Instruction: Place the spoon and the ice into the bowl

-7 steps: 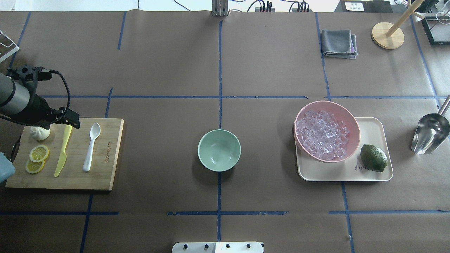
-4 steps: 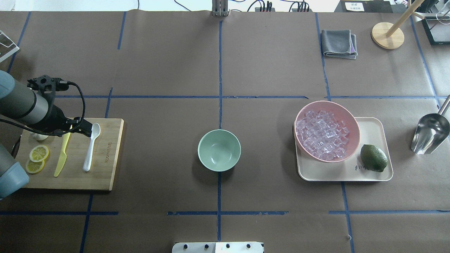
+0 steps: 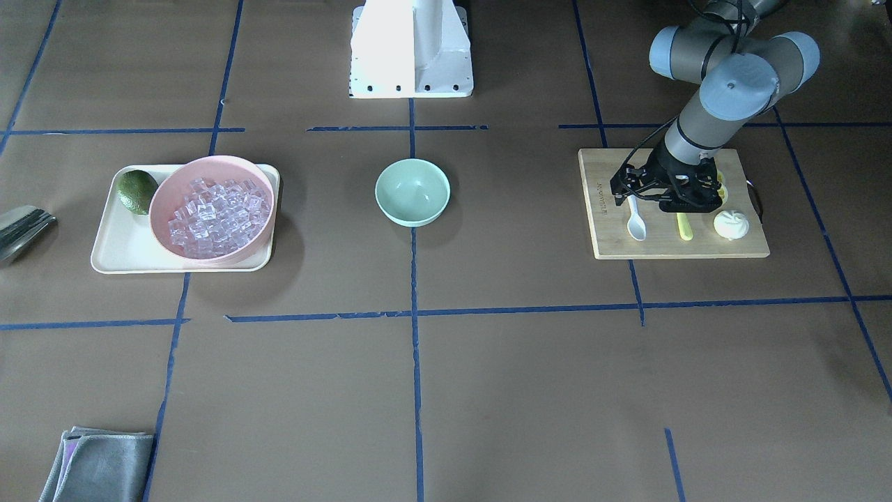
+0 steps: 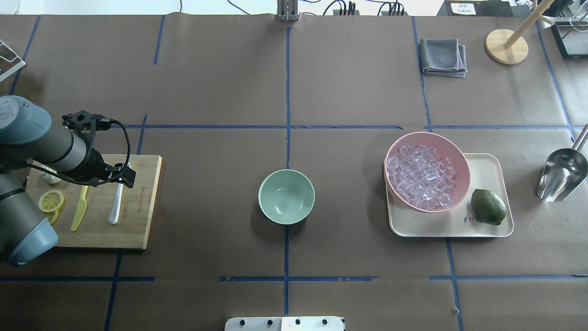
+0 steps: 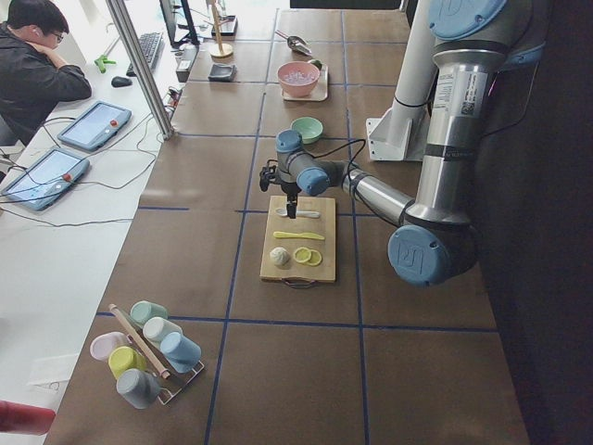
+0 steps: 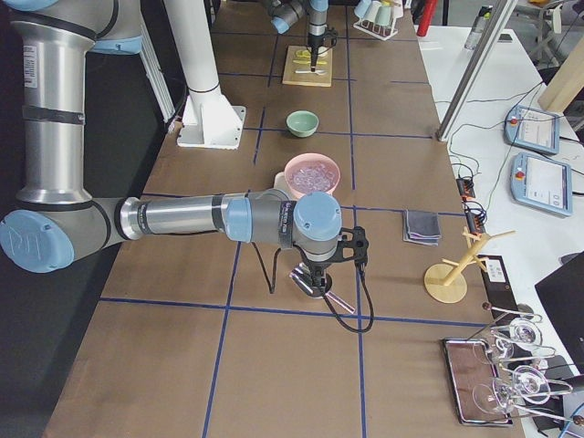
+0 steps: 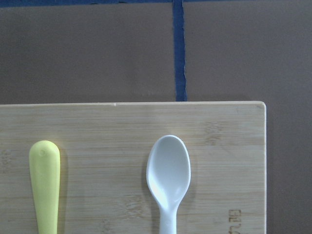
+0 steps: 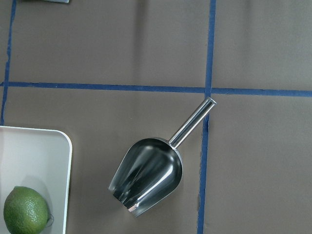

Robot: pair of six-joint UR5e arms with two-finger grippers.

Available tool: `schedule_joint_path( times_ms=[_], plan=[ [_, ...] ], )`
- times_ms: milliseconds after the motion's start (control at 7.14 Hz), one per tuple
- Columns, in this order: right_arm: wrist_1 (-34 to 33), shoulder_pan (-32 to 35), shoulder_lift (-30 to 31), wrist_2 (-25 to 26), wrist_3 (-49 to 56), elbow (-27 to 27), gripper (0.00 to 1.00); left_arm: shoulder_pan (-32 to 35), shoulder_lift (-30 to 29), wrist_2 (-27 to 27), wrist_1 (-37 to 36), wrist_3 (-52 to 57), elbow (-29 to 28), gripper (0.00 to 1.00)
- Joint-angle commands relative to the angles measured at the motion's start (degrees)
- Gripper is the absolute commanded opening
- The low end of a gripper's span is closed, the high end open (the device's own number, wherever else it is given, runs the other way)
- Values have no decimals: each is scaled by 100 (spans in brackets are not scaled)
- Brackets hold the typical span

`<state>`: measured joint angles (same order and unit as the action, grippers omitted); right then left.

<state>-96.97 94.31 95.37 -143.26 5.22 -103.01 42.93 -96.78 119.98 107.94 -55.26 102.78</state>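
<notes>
1. White plastic, the spoon (image 7: pixel 168 170) lies flat on the board (image 4: pixel 138 216), hollow side up, beside the knife (image 4: pixel 80 209). Nothing grips it yet.
2. The left gripper (image 4: pixel 125 176) hangs over the spoon's head end. Its wrist view looks straight down on that head, so it seems lined up for a descent onto the spoon. Its fingers show clearly in no view, so whether the claw is spread or closed cannot be told.
3. The bowl (image 4: pixel 286 196) stands empty in the middle, between board and tray (image 4: pixel 487 165) and well apart from both. Either arm should be able to reach it there.
4. The ice (image 4: pixel 420 177) is heaped in the pink bowl (image 4: pixel 448 145) on the tray, next to a lime (image 4: pixel 488 207). None is in the bowl.
5. The scoop (image 8: pixel 148 178) lies just beside the tray, handle pointing away from it. The right gripper (image 6: pixel 315 272) hovers above it, probably because the cubes are too small and slick to pinch, which makes the scoop the tool for moving them. Only the side view shows this claw, so its state cannot be told.
6. The task looks to be at its start, with the spoon pick the step in hand. The thin handle lies flush on the wood and offers little to get under, so the fingers would need to straddle it closely.
</notes>
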Motion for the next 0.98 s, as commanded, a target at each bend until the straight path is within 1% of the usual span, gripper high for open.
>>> schedule_joint_path(
  times_ms=[0,140,420,560,700,840],
  plan=[
    [3,0,-9,0,-12,0,100,-12,10,-1,315,-11,-223,92],
    [-6,0,-18,0,-12,0,100,-21,2,8,315,-19,-215,91],
    [-6,0,-36,9,-21,-9,100,-47,2,-1,306,-11,-215,86],
    [-6,0,-44,9,-21,0,100,-74,2,-10,298,-28,-215,85],
    [3,0,-44,18,-21,0,100,-109,2,-10,298,-28,-215,81],
    [-6,0,-44,9,-21,0,100,-100,10,-10,298,-20,-215,74]
  ],
)
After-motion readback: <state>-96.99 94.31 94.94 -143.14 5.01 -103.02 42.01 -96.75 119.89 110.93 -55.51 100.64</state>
